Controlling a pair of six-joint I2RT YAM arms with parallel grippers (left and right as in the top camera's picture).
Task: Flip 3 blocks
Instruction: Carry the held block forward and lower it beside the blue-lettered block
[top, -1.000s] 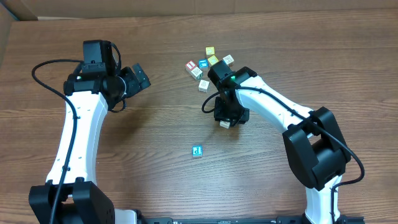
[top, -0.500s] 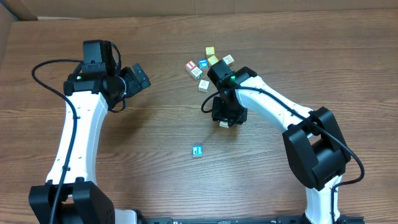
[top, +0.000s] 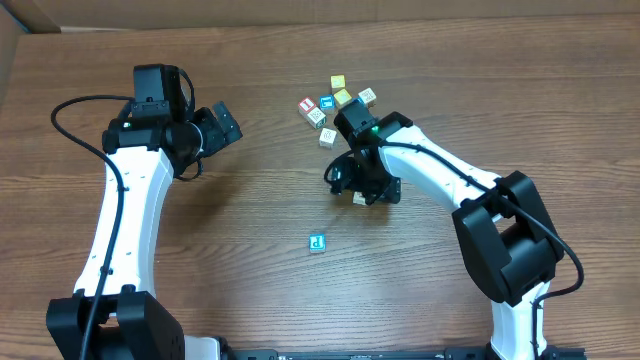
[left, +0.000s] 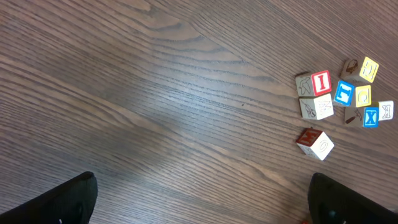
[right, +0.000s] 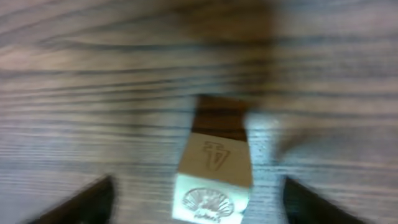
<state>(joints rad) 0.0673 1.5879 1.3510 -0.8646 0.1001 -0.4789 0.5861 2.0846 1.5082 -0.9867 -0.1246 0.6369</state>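
From overhead, finds the right gripper (top: 362, 186) low over a small pale wooden cube (top: 358, 199) at mid-frame, and a small wooden cube with a blue "P" face (top: 317, 242) alone at lower centre. Only from the right wrist, shows fingers (right: 81, 200) spread clear of the pale cube; from the left wrist, shows the left gripper (left: 205, 205) wide apart, empty.

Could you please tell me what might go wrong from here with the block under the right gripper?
The pale block lies between the right gripper's open fingers, apart from both; a skewed lift could clip and topple it. The right arm also hangs close to the cluster of blocks; a swing that way might scatter them.
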